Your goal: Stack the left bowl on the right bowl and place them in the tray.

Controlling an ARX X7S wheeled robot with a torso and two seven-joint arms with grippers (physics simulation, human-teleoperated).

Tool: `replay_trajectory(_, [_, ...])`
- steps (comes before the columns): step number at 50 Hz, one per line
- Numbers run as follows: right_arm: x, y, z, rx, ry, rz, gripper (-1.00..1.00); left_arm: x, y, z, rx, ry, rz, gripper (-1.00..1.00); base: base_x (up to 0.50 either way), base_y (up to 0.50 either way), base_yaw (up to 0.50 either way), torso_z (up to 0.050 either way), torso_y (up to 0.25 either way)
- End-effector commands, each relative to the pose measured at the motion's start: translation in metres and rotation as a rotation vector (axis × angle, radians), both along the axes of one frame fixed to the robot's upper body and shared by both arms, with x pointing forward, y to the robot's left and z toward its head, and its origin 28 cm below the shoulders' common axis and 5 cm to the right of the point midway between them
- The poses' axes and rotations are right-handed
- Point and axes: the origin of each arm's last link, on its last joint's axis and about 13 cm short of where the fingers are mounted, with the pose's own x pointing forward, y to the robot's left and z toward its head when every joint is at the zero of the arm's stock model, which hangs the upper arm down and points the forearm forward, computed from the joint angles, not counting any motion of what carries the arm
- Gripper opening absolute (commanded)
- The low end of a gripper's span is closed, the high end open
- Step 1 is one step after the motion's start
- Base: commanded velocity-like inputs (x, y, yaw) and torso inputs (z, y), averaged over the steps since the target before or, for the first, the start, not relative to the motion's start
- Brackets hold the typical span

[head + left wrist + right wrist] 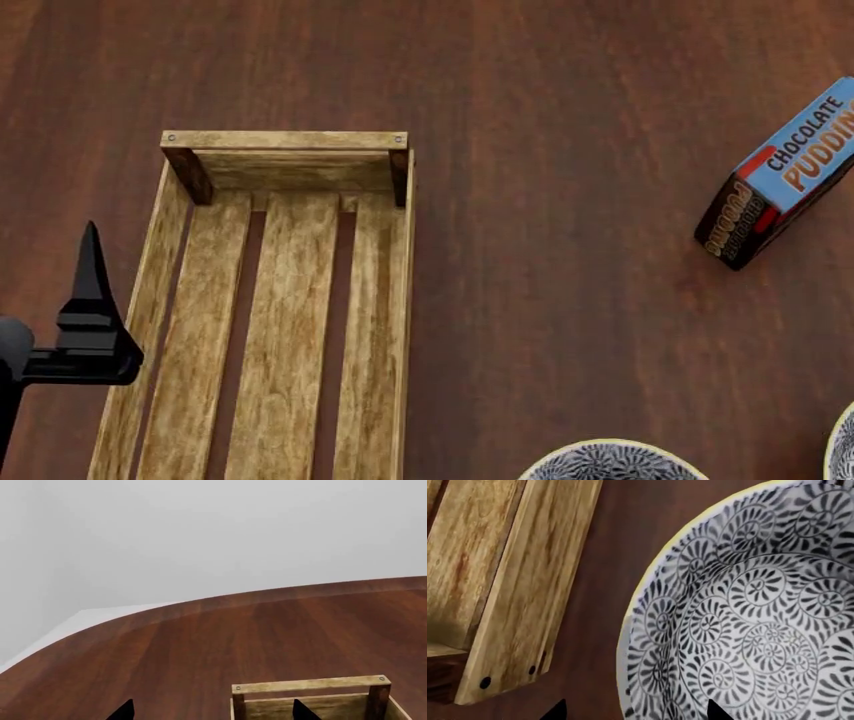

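In the left wrist view, the left gripper's [212, 711] two dark fingertips stand wide apart, empty, beside the left rail of the long rectangular tray of light weathered wooden slats [310, 684] on the dark brown wooden table [200, 645].

In the head view, the tray's [280, 140] long axis runs 12 to 6 o'clock at left of centre. The left gripper [88, 300] hangs by its 9 o'clock rail. A blue chocolate pudding box [781, 180] lies at 3 o'clock, well apart. A white bowl with black spiral pattern [611, 461] shows at 5 o'clock, and a second bowl's rim [843, 440] at the corner.

In the right wrist view, the right gripper [635, 711] is spread wide, empty, over the patterned bowl's [747, 620] rim, near the tray's corner [507, 605].

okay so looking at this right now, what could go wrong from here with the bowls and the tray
The left bowl sits close beside the tray, so the right gripper, hanging above its rim, might knock the tray wall while grasping. The left gripper hovers by the tray's left rail, where it could block the placing.
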Motion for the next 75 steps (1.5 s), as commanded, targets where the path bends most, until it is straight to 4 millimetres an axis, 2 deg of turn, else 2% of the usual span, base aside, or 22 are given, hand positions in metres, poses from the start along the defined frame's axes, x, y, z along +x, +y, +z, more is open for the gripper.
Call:
replay_trajectory(1, [0.001, -0.002, -0.007, 0.004, 0.019, -0.005, 1.00, 0.000, 0.000, 0.000, 0.001, -0.001, 0.001, 1.00, 0.00, 0.00, 0.00, 0.000, 0.000])
replay_trajectory(19, [0.005, -0.002, -0.019, 0.000, 0.067, -0.016, 1.00, -0.001, 0.000, 0.000, 0.002, -0.001, 0.003, 1.00, 0.00, 0.00, 0.00, 0.000, 0.000])
replay_trajectory(20, [0.005, -0.003, -0.019, -0.001, 0.069, -0.025, -1.00, -0.001, 0.000, 0.000, 0.002, -0.001, 0.003, 1.00, 0.00, 0.00, 0.00, 0.000, 0.000])
replay_trajectory(25, [0.006, -0.003, -0.022, -0.011, 0.081, -0.036, -1.00, 0.000, 0.000, 0.000, 0.004, -0.001, 0.003, 1.00, 0.00, 0.00, 0.00, 0.000, 0.000])
replay_trajectory(33, [0.003, -0.002, -0.011, -0.065, 0.026, -0.039, -1.00, -0.001, 0.001, 0.001, 0.003, -0.001, 0.003, 1.00, 0.00, 0.00, 0.00, 0.000, -0.002])
replay_trajectory(51, [-0.012, 0.002, 0.032, -0.161, -0.147, -0.056, -1.00, -0.001, 0.002, 0.002, -0.006, -0.004, 0.006, 1.00, 0.00, 0.00, 0.00, 0.000, -0.001])
replay_trajectory(75, [-0.013, 0.007, 0.072, -0.230, -0.405, -0.061, -1.00, -0.001, 0.003, 0.003, -0.008, -0.004, 0.009, 1.00, 0.00, 0.00, 0.00, 0.000, 0.000])
